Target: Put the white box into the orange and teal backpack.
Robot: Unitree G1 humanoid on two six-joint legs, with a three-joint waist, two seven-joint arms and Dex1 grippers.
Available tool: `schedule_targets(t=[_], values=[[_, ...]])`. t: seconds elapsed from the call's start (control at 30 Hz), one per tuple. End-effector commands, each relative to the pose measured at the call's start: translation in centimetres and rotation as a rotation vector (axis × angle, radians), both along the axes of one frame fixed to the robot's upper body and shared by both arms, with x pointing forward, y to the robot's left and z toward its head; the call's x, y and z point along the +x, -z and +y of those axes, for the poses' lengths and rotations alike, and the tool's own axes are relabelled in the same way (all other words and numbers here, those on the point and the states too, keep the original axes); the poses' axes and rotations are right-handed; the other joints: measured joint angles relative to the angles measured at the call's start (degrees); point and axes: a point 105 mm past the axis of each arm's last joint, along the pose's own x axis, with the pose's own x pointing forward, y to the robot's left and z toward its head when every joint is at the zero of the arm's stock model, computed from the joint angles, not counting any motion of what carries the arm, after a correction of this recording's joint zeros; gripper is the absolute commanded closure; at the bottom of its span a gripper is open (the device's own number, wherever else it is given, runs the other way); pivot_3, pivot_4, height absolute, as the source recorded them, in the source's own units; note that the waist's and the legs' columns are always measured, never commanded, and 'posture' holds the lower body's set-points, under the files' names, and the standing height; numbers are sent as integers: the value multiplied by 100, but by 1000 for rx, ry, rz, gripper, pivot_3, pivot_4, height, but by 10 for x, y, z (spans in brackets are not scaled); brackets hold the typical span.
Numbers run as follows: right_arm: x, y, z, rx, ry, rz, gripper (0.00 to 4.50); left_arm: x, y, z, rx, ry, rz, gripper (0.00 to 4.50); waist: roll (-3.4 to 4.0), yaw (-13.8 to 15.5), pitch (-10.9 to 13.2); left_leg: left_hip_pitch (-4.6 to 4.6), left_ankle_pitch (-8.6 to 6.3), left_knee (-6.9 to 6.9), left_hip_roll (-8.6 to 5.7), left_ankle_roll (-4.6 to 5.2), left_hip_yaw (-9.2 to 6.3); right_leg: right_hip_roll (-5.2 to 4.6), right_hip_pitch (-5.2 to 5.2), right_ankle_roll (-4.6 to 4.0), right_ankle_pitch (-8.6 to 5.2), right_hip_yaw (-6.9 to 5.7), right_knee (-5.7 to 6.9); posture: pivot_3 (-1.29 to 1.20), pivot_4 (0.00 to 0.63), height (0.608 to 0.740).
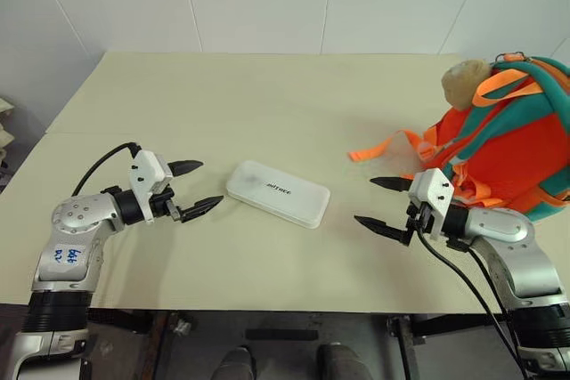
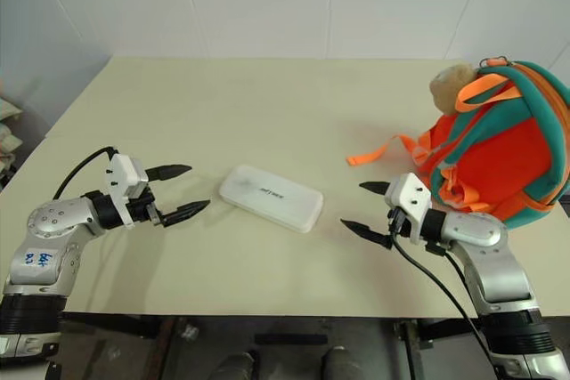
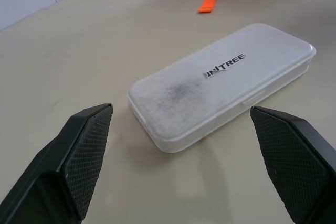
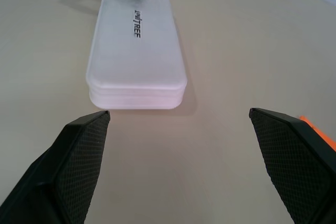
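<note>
A pale beige surface (image 1: 267, 95) runs to the white wall at the far side. The white box (image 1: 277, 193) lies flat near its middle. The orange and teal backpack (image 1: 508, 149) sits at the right edge, one orange strap (image 1: 378, 150) trailing leftward.

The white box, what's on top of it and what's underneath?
On the white box there is only small dark lettering and a grey smudge; nothing rests on it. It lies flat on the beige table, which hides its underside. Both open grippers, left and right, stand clear of it.
</note>
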Motion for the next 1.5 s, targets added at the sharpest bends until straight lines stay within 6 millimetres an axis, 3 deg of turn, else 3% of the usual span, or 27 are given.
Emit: schedule_targets(t=[0.03, 0.17, 0.37, 0.47, 0.57, 0.87, 1.07, 1.5], values=[[-5, -20, 4, 6, -24, -73, 0, -1, -13, 4, 29, 8, -38, 20, 0, 8, 0, 0, 0, 0, 0, 0, 0, 0, -1, 0, 0, 1, 1, 0, 150, 740], [0, -19, 2, 27, 18, -86, 0, 3, -8, 5, 37, -2, -26, 20, 0, 27, 0, 1, 1, 6, -3, 0, 0, -1, 2, 1, 1, 1, 4, 0, 150, 740], [-1, -9, 21, 19, -17, -67, 0, 8, -13, 16, 73, -14, -26, 20, 0, 27, 0, 0, 1, 6, -2, 0, -2, -1, 3, 1, 1, 0, 4, 0, 150, 740], [0, 7, 38, 1, -43, -50, 622, 11, -21, 25, 77, -16, -41, 633, 0, 13, 0, 1, 1, 6, -3, 0, 0, -1, 2, 1, 1, 1, 5, 0, 150, 740], [14, 16, 39, 8, -1, -43, 1533, 28, -17, 35, 106, -91, -56, 1471, 0, 14, 0, 5, 1, 6, -3, -1, 1, 1, 1, 1, 1, 2, 10, 0, 150, 740], [27, 27, 51, 1, 18, -53, 4500, 65, -1, 23, 110, -137, -72, 4329, 0, 31, 0, -3, 4, 7, -8, -1, -4, 0, -3, 5, 2, -1, 11, 0, 150, 740], [28, 33, 49, 11, 68, -47, 4500, 74, 19, 2, 96, -101, -32, 4482, 0, 16, 0, -10, 5, 7, -7, -3, 0, 0, -22, 6, 2, 3, 23, 0, 150, 740], [26, 39, 60, 40, 80, -37, 4500, 80, 38, -30, 54, -47, -5, 4482, -1, 17, 0, -9, 12, 28, -11, -5, -1, 0, -27, 6, 2, 6, 63, 0, 150, 740]])
